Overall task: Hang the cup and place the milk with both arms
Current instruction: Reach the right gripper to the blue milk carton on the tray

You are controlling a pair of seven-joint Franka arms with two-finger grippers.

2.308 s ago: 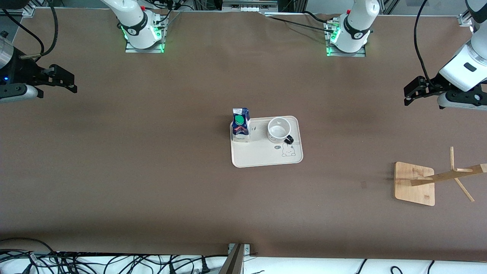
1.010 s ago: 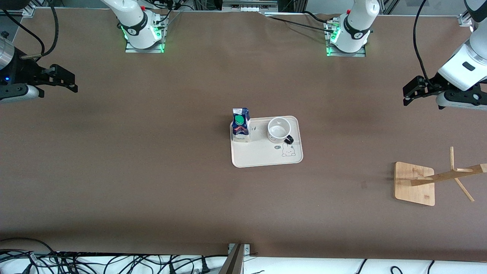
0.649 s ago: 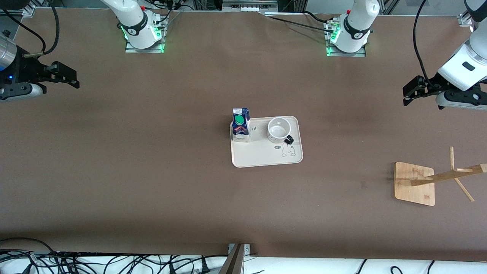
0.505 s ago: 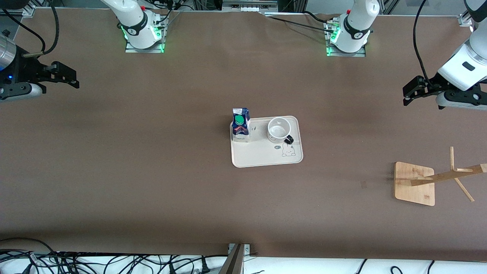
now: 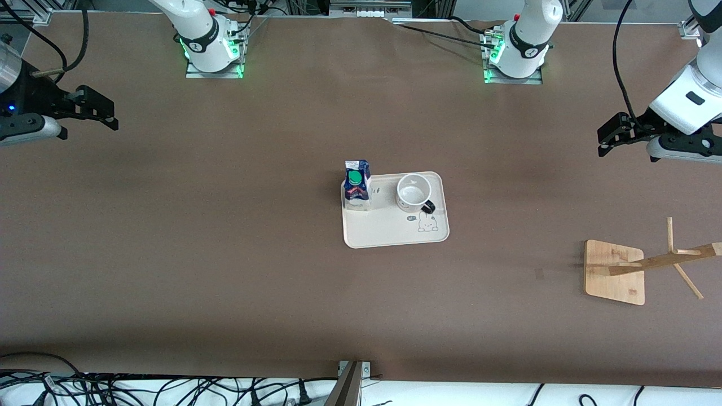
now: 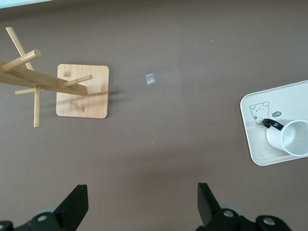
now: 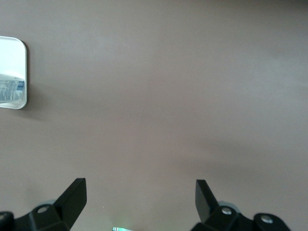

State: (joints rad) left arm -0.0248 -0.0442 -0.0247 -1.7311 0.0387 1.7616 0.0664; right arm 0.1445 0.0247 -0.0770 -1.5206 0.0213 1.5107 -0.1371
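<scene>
The white cup with a black handle stands upright on a cream tray at mid-table. The blue milk with a green cap stands on the same tray, at the corner toward the right arm's end. My left gripper hangs open and empty over bare table at the left arm's end. Its wrist view shows the gripper open, with the cup and the tray well ahead of it. My right gripper hangs open and empty over the right arm's end. Its wrist view shows the gripper open and a tray corner with the milk on it.
A wooden cup rack with a square base and slanted pegs stands toward the left arm's end, nearer the front camera than the tray; the rack shows in the left wrist view too. A small scrap lies beside it. Cables run along the table's front edge.
The right gripper has drifted slightly toward the robots' bases side of the table. The left arm has barely shifted. Cup, milk, tray and rack have not moved.
</scene>
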